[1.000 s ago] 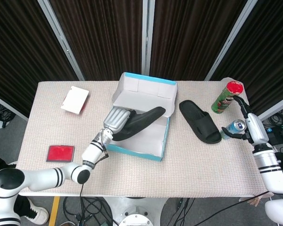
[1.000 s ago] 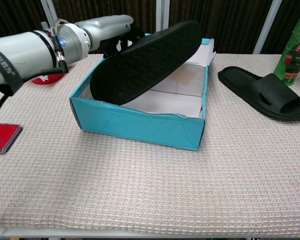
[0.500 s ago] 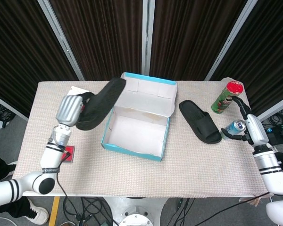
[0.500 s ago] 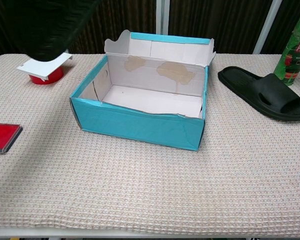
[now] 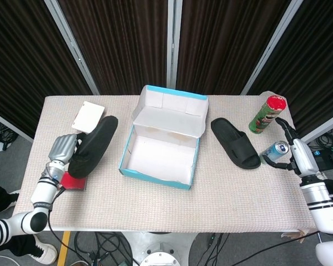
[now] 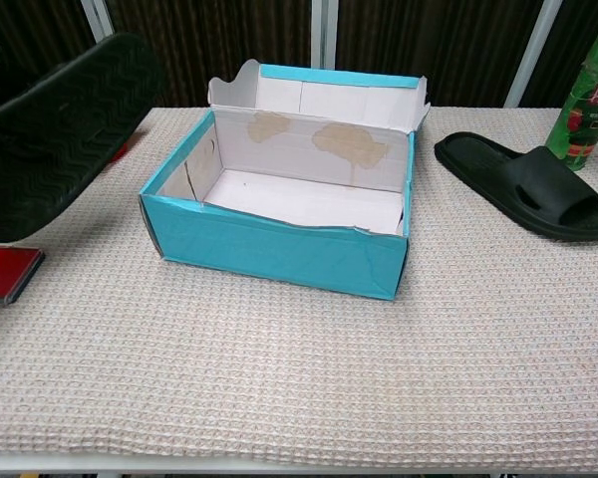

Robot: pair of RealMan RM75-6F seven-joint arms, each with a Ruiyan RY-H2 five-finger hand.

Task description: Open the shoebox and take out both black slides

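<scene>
The teal shoebox (image 5: 134, 169) (image 6: 269, 254) stands open in the middle of the table, its lid folded back and its white inside bare. My left hand (image 5: 61, 149) holds one black slide (image 5: 94, 146) (image 6: 60, 124) left of the box, low over the table. The other black slide (image 5: 235, 143) (image 6: 526, 185) lies on the cloth right of the box. My right hand (image 5: 289, 155) hovers at the table's right edge with its fingers spread, holding nothing.
A red flat object (image 5: 74, 183) (image 6: 5, 274) lies under the held slide. A white card (image 5: 88, 116) sits at the back left. A green chip can (image 5: 267, 113) (image 6: 589, 95) and a blue drink can (image 5: 274, 149) stand near my right hand.
My left hand has carried the slide out of the box, over to the left, then down. The right hand has barely moved.
</scene>
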